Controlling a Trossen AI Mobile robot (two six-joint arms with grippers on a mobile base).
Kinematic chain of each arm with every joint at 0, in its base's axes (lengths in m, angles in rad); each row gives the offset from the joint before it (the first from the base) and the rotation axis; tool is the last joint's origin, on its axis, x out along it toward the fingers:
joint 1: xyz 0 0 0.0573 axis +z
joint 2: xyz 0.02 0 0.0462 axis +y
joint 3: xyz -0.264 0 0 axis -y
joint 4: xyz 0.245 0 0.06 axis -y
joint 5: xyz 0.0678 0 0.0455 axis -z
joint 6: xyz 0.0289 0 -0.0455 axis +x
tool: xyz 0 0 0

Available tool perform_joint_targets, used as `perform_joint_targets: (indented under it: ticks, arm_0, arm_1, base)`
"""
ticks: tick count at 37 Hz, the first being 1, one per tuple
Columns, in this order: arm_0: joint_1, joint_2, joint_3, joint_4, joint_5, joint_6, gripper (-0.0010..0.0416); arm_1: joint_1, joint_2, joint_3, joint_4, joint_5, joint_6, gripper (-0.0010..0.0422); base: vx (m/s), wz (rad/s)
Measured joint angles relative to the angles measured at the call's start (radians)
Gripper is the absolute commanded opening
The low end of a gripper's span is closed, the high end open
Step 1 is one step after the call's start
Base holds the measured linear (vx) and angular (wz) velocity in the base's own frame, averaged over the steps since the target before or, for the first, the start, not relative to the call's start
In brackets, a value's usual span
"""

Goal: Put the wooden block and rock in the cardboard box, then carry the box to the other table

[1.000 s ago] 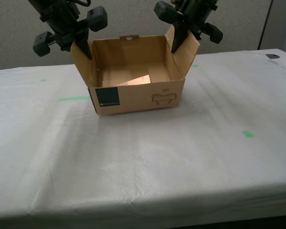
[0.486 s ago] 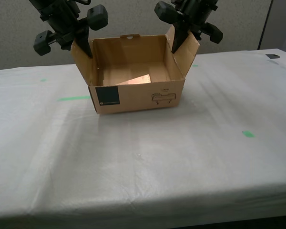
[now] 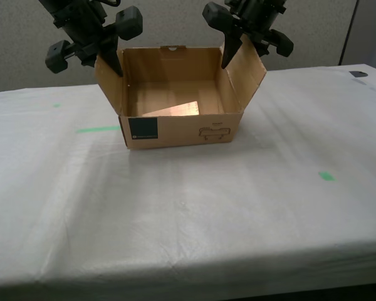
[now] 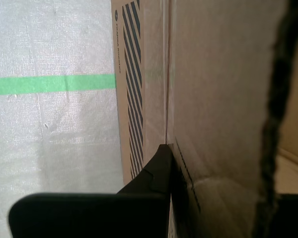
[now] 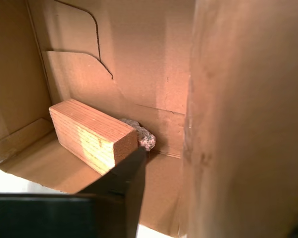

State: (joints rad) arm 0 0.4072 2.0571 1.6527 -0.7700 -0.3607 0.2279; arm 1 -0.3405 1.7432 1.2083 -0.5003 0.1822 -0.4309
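The cardboard box (image 3: 182,128) stands open on the white-clothed other table (image 3: 188,213). Inside it, the wooden block (image 5: 89,136) lies on the floor with the rock (image 5: 141,134) tucked behind it against the wall; the exterior view shows only the block (image 3: 175,110). My first gripper (image 3: 229,53) is shut on the side flap at the exterior view's right, one finger (image 5: 126,171) inside the box. My second gripper (image 3: 109,59) is shut on the flap at the exterior view's left, one finger (image 4: 156,171) against its outer face.
Green tape marks (image 3: 97,130) (image 3: 326,176) lie on the cloth; one strip (image 4: 49,84) runs beside the box. A grey partition wall stands behind the table. A small dark object (image 3: 357,74) sits far at the exterior view's right. The table's front edge is near the camera.
The flap held by my first gripper has tilted outward toward the exterior view's right. The box has shifted slightly, and more of the wooden block shows inside.
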Motion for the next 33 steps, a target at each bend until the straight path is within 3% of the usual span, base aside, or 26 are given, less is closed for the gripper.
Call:
perform_joint_targets:
  ticks: [18,26,33]
  arm_0:
    - [0.0,0.0,0.0,0.0,0.0,-0.001,0.0357]
    - [0.0,0.0,0.0,0.0,-0.001,-0.003,0.0394]
    - [0.001,0.0,0.0,0.0,0.0,-0.005,0.0394]
  arm_1:
    - [-0.001,0.0,0.0,-0.003,0.003,0.004,0.0]
    - [-0.001,0.0,0.0,-0.003,0.003,0.0,0.0005]
    - [-0.001,0.0,0.0,-0.003,0.003,-0.01,0.0049]
  base:
    - [0.0,0.0]
    - [0.0,0.0]
    - [0.0,0.0]
